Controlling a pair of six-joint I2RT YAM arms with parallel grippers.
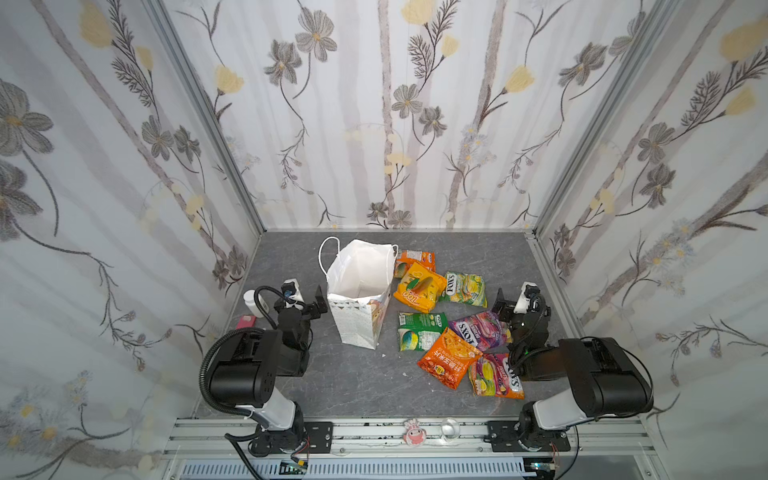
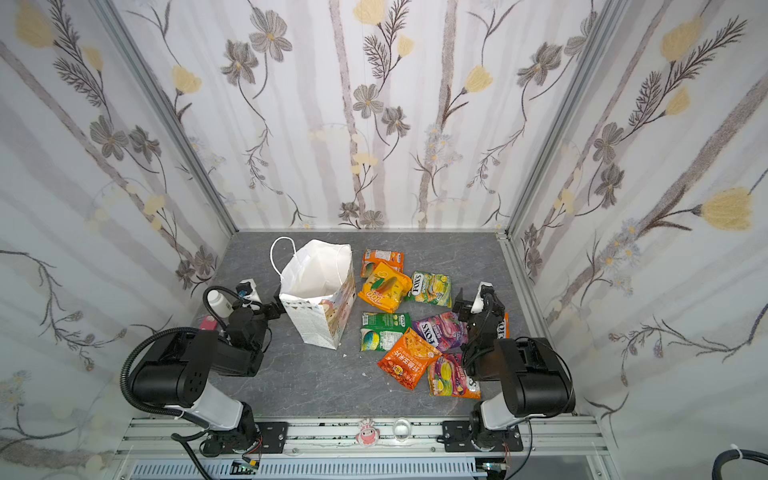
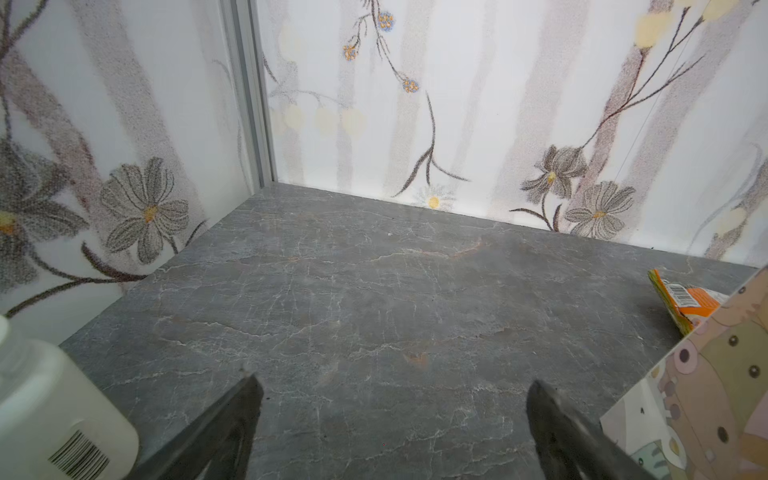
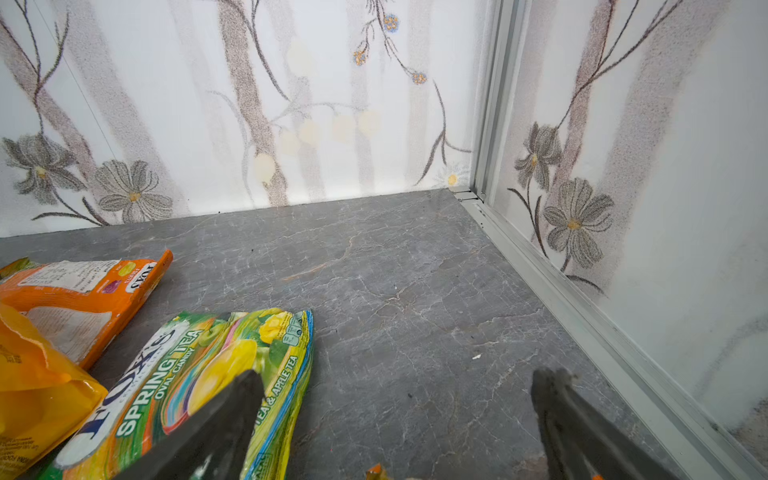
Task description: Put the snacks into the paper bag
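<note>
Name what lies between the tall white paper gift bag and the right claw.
Two packets: the yellow glossy packet and the green-yellow Fox's Spring Tea packet lie between the paper bag and the right claw, seen in both top views.

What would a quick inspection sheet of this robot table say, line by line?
Surface: grey marbled tabletop, a few white crumbs.
Job's things: paper bag upright, open, nothing seen inside; eight snacks lying on the tabletop to its right.
Clutter: white bottle and small pink object beside the left arm; pink figure on the front rail.
Grippers: left gripper open, empty, beside the bag; right gripper open, empty, by the green Spring Tea packet.
Cables: black hose looping along the left arm.
Surroundings: flowered walls, metal corner posts.
</note>
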